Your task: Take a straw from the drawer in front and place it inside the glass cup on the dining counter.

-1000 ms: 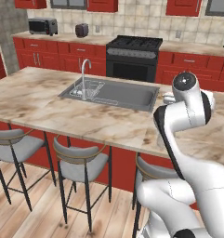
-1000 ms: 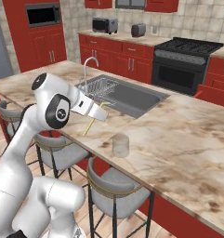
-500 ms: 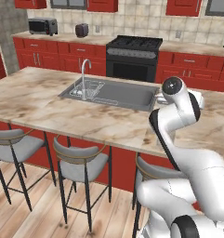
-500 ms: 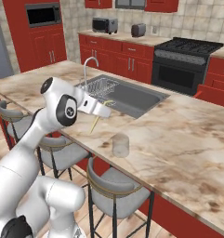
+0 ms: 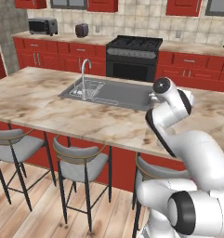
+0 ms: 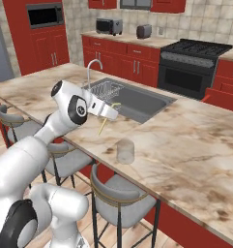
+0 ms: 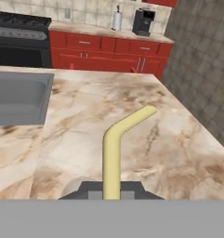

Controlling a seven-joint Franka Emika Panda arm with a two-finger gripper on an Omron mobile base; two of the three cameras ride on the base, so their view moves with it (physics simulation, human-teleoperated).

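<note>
A red kitchen surrounds a long marble-patterned surface with a steel sink and a faucet set into it, and grey stools tucked along its near side. Against the back wall stand a black stove, a microwave and a toaster.

The white arm rises from the base, folds back at its elbow and reaches forward over the near edge of the surface, beside the sink. Its wrist is turned so the hand points out across the marble and slightly down. From the right base view the pincer sits at the end of the white hand, just past the sink's near corner, held above the marble.

The pincer is closed on the straw, a thin pale yellow stick that hangs down from it at a slant toward the surface. In the hand view the straw comes up from between the fingertips and bends toward the upper right near its far end, over bare marble.

The glass cup stands upright on the surface near its front edge, below and a little to the right of the straw's lower end in the right base view. The straw and the cup are apart, not touching.
</note>
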